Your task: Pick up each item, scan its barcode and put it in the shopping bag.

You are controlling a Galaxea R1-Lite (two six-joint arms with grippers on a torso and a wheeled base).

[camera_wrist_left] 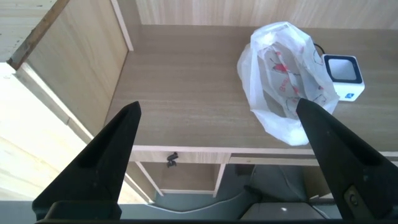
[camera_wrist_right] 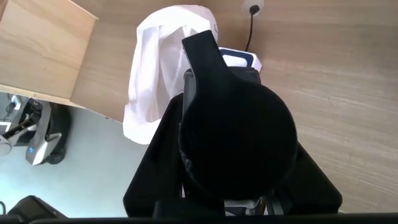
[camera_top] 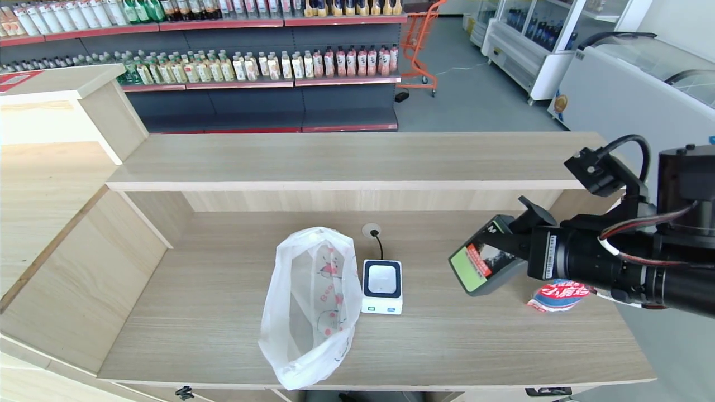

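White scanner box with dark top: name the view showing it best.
Head view: the white scanner box stands whole beside the white plastic bag. Left wrist: partly behind the bag; right wrist: mostly behind the right gripper.

Counter (camera_top: 223, 335): pale wood-grain board, matt and smooth, with a fine straight grain. Shopping bag (camera_top: 310, 307): thin white plastic film, half see-through, crinkled, faint sheen, red print. Scanner (camera_top: 382, 286): smooth hard white plastic casing with a glossy dark-framed top window. Carton (camera_top: 481, 262) in the right gripper (camera_top: 511, 240): dark glossy printed skin, card or film not determinable. Right gripper body: matt black. Left gripper (camera_wrist_left: 219, 107) fingers (camera_wrist_left: 109, 162): matt black with flat faces. Snack packet (camera_top: 558, 295): shiny, wrinkled red-and-white printed film.
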